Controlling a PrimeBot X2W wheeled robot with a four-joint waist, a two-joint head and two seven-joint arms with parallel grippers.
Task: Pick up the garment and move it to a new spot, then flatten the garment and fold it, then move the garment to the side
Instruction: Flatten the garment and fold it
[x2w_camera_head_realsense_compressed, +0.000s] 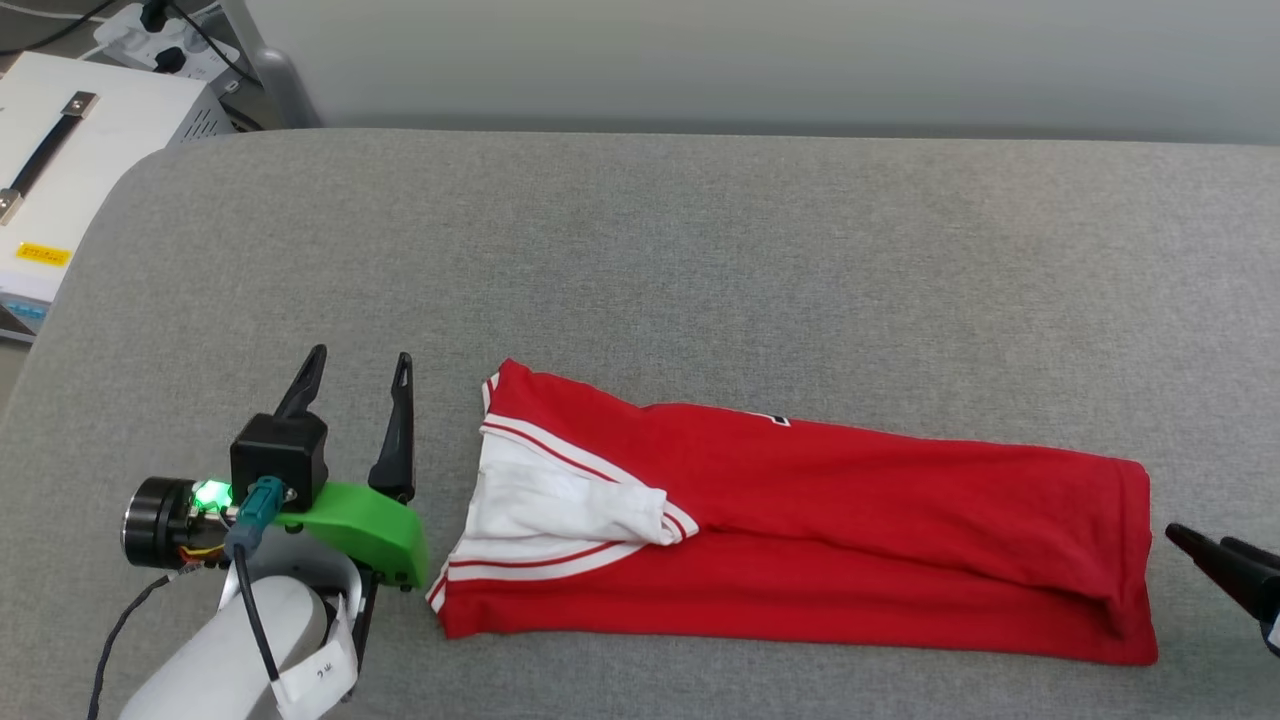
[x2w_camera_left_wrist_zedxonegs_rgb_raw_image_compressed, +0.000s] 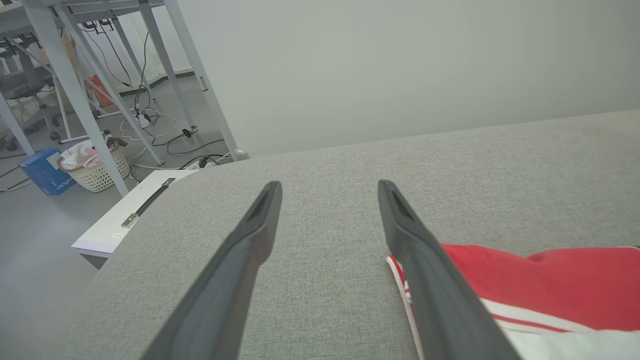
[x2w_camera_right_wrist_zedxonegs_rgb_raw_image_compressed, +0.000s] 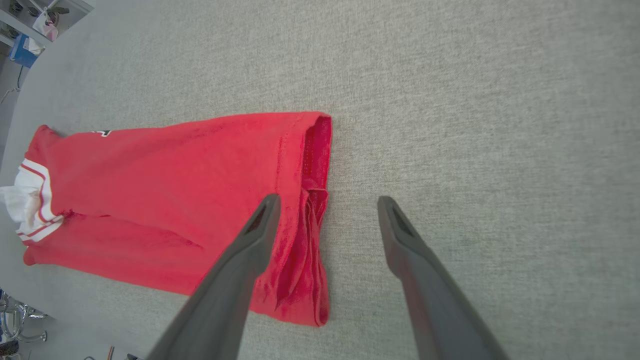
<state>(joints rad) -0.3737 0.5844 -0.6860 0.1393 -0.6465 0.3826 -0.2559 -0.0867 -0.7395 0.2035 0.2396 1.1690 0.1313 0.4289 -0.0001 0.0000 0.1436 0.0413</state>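
The garment (x2w_camera_head_realsense_compressed: 850, 520) is a red jersey folded lengthwise into a long strip on the grey table, its white sleeve and striped trim at the left end. My left gripper (x2w_camera_head_realsense_compressed: 357, 371) stands open just left of that collar end, touching nothing. In the left wrist view its fingers (x2w_camera_left_wrist_zedxonegs_rgb_raw_image_compressed: 240, 260) are spread wide over bare table, the garment (x2w_camera_left_wrist_zedxonegs_rgb_raw_image_compressed: 545, 275) beside the right finger. My right gripper (x2w_camera_head_realsense_compressed: 1205, 543) sits at the right edge, just off the hem end. In the right wrist view it (x2w_camera_right_wrist_zedxonegs_rgb_raw_image_compressed: 327, 202) is open above the garment's (x2w_camera_right_wrist_zedxonegs_rgb_raw_image_compressed: 165, 195) hem edge, holding nothing.
The grey fabric-covered table (x2w_camera_head_realsense_compressed: 700, 270) stretches well beyond the garment toward the back. A white case with a black handle (x2w_camera_head_realsense_compressed: 60, 160) sits off the table's left corner. Cables, metal frame legs and a white basket (x2w_camera_left_wrist_zedxonegs_rgb_raw_image_compressed: 95, 170) are on the floor beyond.
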